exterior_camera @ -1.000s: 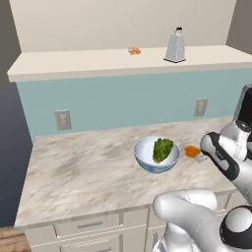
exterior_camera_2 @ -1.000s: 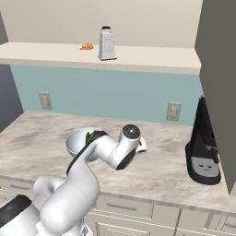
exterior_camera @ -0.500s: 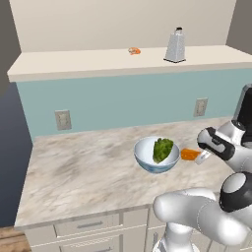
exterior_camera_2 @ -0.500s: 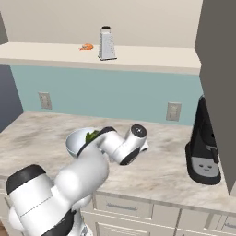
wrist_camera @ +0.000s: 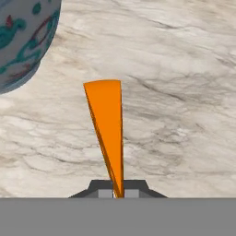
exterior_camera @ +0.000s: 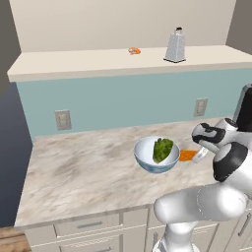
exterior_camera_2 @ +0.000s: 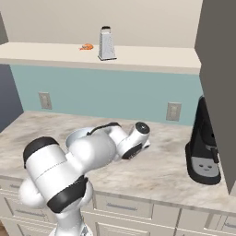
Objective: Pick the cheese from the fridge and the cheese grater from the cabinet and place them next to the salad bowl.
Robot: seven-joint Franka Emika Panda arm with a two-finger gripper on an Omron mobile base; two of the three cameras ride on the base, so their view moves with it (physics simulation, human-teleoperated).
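In the left base view, the cheese (exterior_camera: 186, 155) lies low on the worktop (exterior_camera: 88, 167), just beside the salad bowl (exterior_camera: 156, 154) on its right, with the gripper (exterior_camera: 199, 156) at the wedge's far end; the cheese grater (exterior_camera: 175, 46) stands upright on the cabinet (exterior_camera: 113, 63) shelf, well apart from the arm, with a small pinkish-orange item (exterior_camera: 133, 50) further along the same board. The wedge looks like a light, stiff little block, likely smooth-sided and inclined to slip out toward its thin edge, so a hold across the two flat faces near the thicker end seems the safest. The grater, by its look, is rigid, hollow metal and top-narrow, and the tapering body below the dark handle appears the natural place to take it. In the right base view, the arm's own links cover the cheese and most of the bowl, whose rim (exterior_camera_2: 76, 134) peeps out behind them; the grater (exterior_camera_2: 106, 43) is plain on the shelf, and a dark appliance (exterior_camera_2: 203, 146) stands on the worktop at the right. In the hand view, the orange wedge (wrist_camera: 108, 129) runs straight up from between the two finger tips, the jaws narrow and closed against its thin end, with the bowl's patterned wall (wrist_camera: 23, 37) near at the upper left.
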